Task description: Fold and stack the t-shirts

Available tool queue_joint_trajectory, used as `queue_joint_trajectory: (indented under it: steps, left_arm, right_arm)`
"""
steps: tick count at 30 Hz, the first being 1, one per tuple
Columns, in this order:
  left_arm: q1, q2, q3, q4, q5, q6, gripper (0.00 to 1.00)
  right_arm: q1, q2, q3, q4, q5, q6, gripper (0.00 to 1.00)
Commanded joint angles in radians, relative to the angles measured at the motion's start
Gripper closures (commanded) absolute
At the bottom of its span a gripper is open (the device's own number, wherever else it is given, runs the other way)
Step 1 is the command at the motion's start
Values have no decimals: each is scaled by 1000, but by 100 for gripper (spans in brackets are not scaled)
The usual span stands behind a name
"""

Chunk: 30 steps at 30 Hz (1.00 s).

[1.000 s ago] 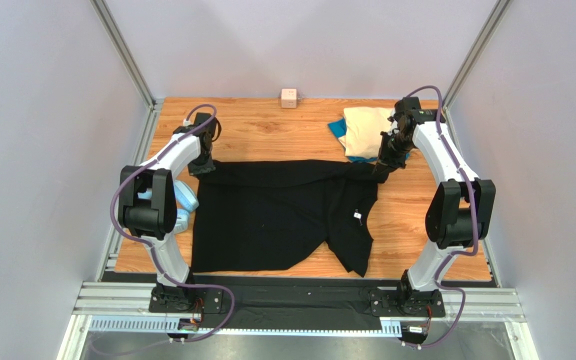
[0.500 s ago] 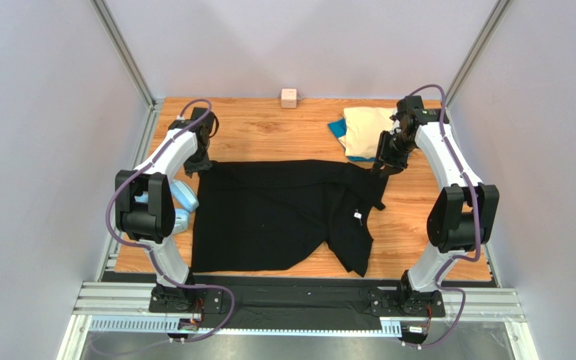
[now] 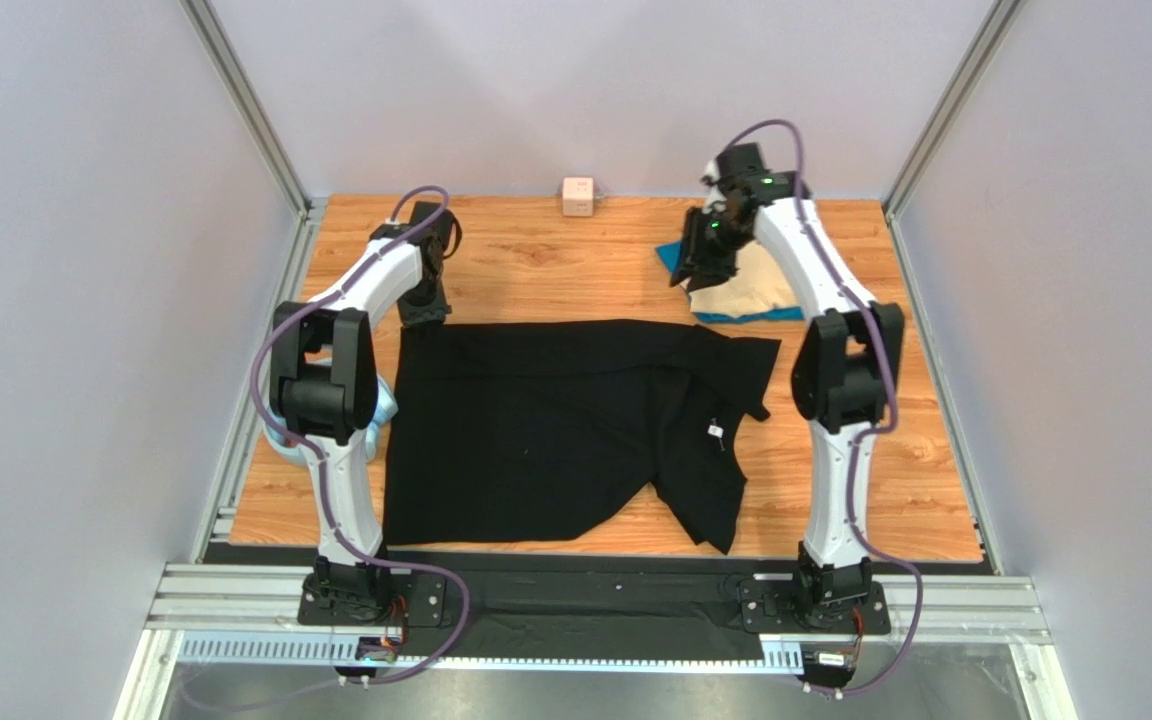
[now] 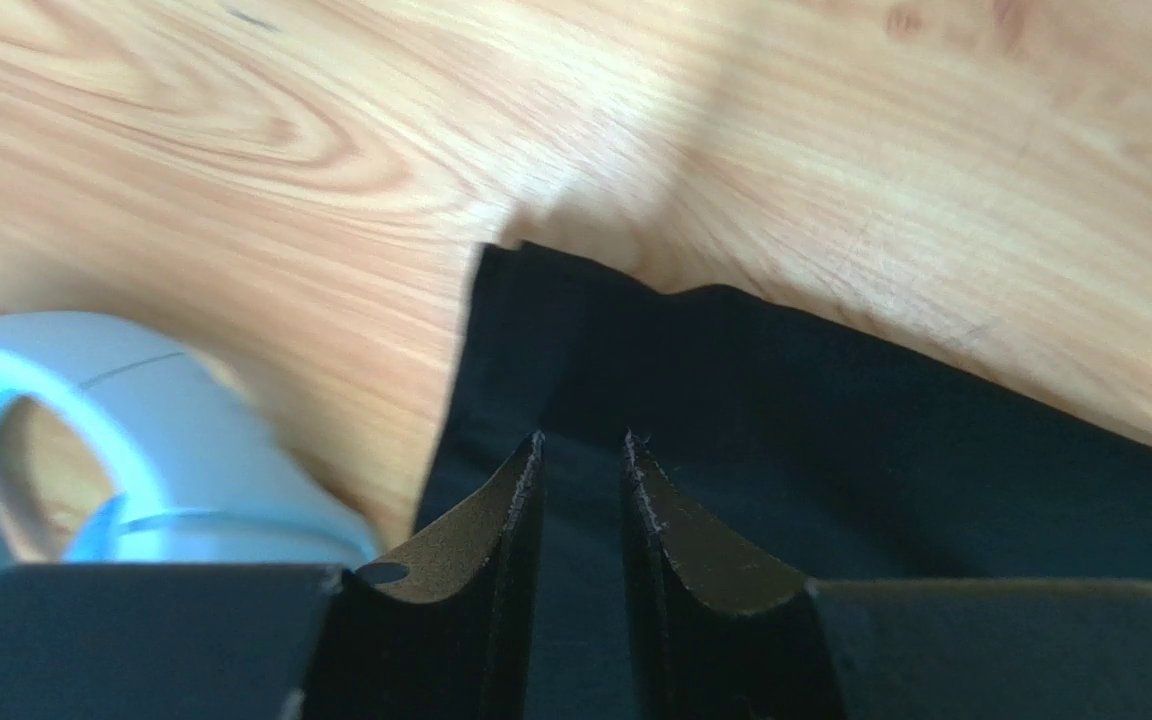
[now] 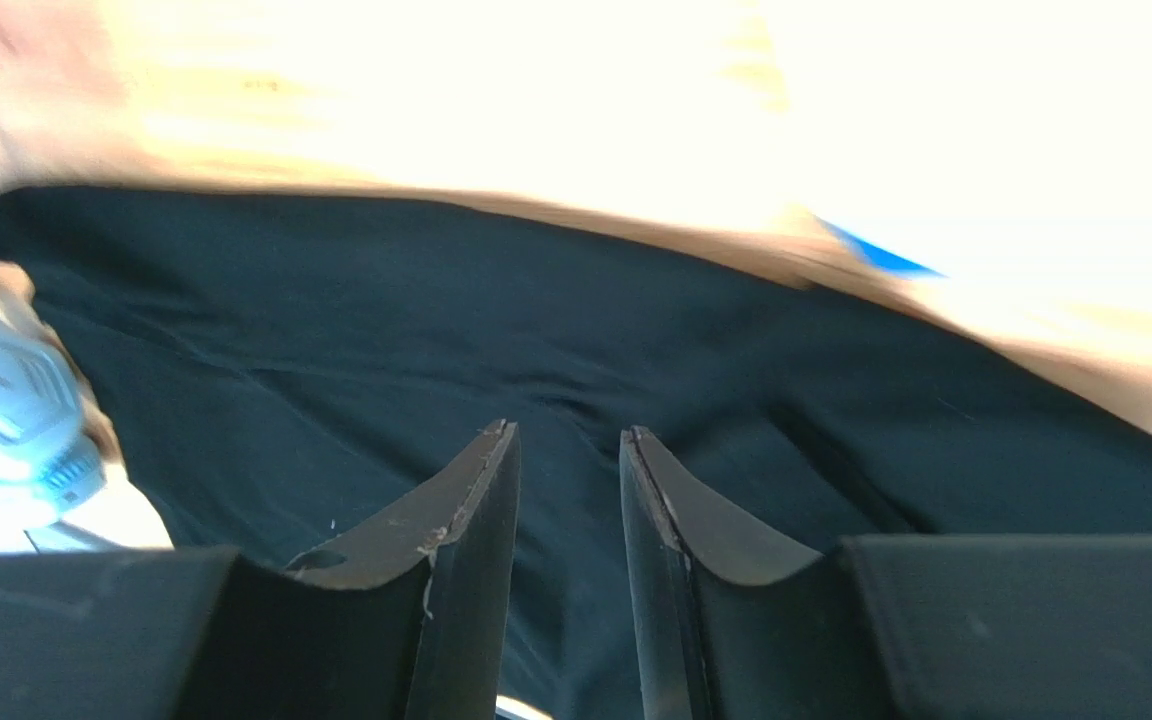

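Note:
The black t-shirt [image 3: 567, 428] lies spread flat across the middle of the table, one sleeve folded in at the right. A folded cream t-shirt [image 3: 745, 285] rests on a blue t-shirt [image 3: 669, 258] at the back right. My left gripper [image 3: 425, 308] hovers over the black shirt's far left corner [image 4: 537, 323]. In the left wrist view this gripper [image 4: 582, 438] is open and holds nothing. My right gripper [image 3: 702, 270] hangs by the cream shirt's left edge. The right wrist view shows it [image 5: 567, 431] open above black cloth [image 5: 387, 330].
A light-blue plastic ring [image 4: 132, 450] sits on the table's left side, partly behind the left arm [image 3: 372, 405]. A small pink cube [image 3: 578, 195] stands at the back edge. Metal frame posts and grey walls close in the wooden table [image 3: 537, 263].
Both grippers have opened and let go of the black shirt's far edge, which now lies flat. The right gripper swung back and left toward the cream shirt; the left one moved slightly back.

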Motion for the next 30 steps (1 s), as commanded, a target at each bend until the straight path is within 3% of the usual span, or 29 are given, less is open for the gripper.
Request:
queue_joint_trajectory:
  steps: [1,6,12,15,19,21,30]
  left_arm:
    - [-8,-7,-21,12,34,-28,70]
    - [-10,-40,-136,68,29,-30,70]
    - [-10,6,-158,85,8,-22,72]
    - [-10,22,-150,85,-2,-25,78]
    - [-5,26,-138,70,4,-20,93]
    - [-1,26,-139,62,6,-16,100]
    - [73,-14,-184,61,27,10,100]
  right_arm:
    - [92,103,57,-15,-66,30,64]
    - [157,118,-22,50,-85,47,65]
    - [175,201,-44,79,-78,66,68]
    - [175,247,-12,76,-54,75,80]
    - [174,324,68,18,-11,61,99]
    - [175,348,92,-5,-2,61,100]
    - [155,348,96,-5,32,90,100]
